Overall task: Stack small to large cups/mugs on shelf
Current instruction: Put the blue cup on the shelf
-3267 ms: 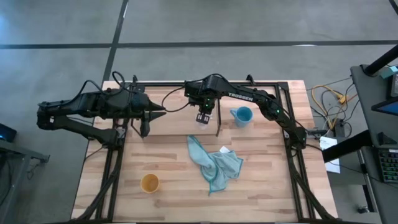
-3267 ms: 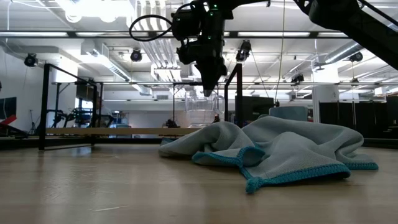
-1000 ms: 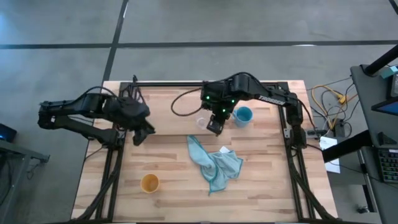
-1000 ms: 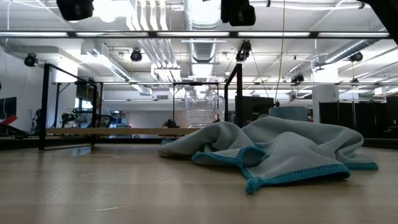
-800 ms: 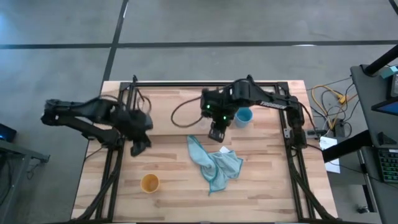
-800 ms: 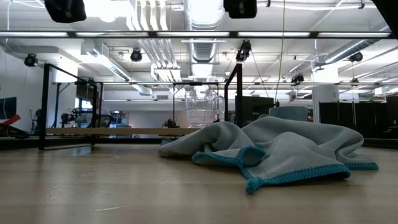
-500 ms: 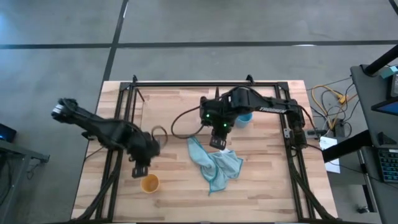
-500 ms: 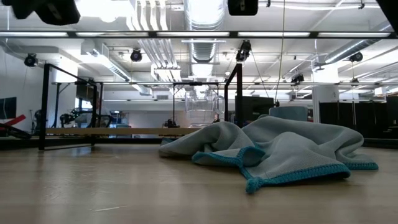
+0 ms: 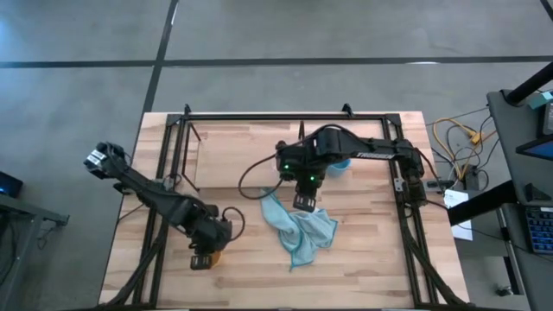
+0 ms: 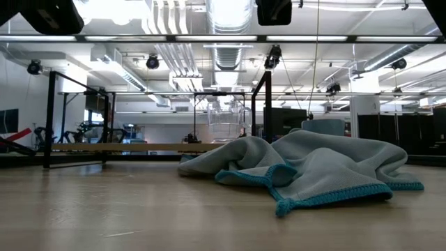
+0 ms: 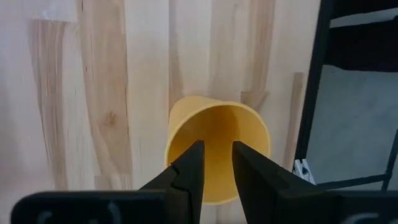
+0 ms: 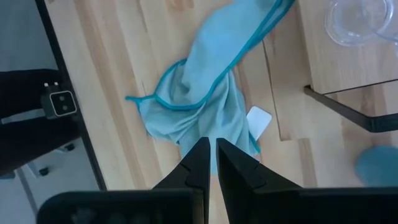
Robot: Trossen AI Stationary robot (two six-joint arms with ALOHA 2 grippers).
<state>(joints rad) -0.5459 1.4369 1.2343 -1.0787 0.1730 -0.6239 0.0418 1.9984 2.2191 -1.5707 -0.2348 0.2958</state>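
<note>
High view: left gripper (image 9: pixel 204 256) sits over the yellow-orange cup (image 9: pixel 215 256) near the table's front edge, well apart from the shelf (image 9: pixel 226 155) at the back; only a sliver of the cup shows beside the gripper. Right gripper (image 9: pixel 301 201) hangs above the teal cloth (image 9: pixel 298 226); the light blue mug (image 9: pixel 338 162) is half hidden behind that arm, off the shelf's right end. Low view: the clear glass cup (image 10: pixel 225 124) stands on the shelf board (image 10: pixel 125 147) next to the black divider rod (image 10: pixel 266 111); cloth (image 10: pixel 313 171) fills the foreground, and the mug's (image 10: pixel 323 126) rim peeks over it. Neither gripper is readable here. Left wrist view: the fingers (image 11: pixel 187 168) are set to a narrow gap, both tips over the cup's (image 11: pixel 217 147) open mouth, gripping nothing. Risk: a straight descent at this spacing would likely strike the rim or go inside without a hold, tipping the light cup or skidding it toward the frame rail (image 11: pixel 314 93) nearby. Right wrist view: fingers (image 12: pixel 200 163) nearly touching, empty, over the cloth (image 12: pixel 199 99), with the glass cup (image 12: pixel 359 20) on the shelf corner and the mug (image 12: pixel 379 167) at the picture's edge. Risk: dropping here would likely snag cloth rather than a cup, and a drag could pull it against the mug.
</note>
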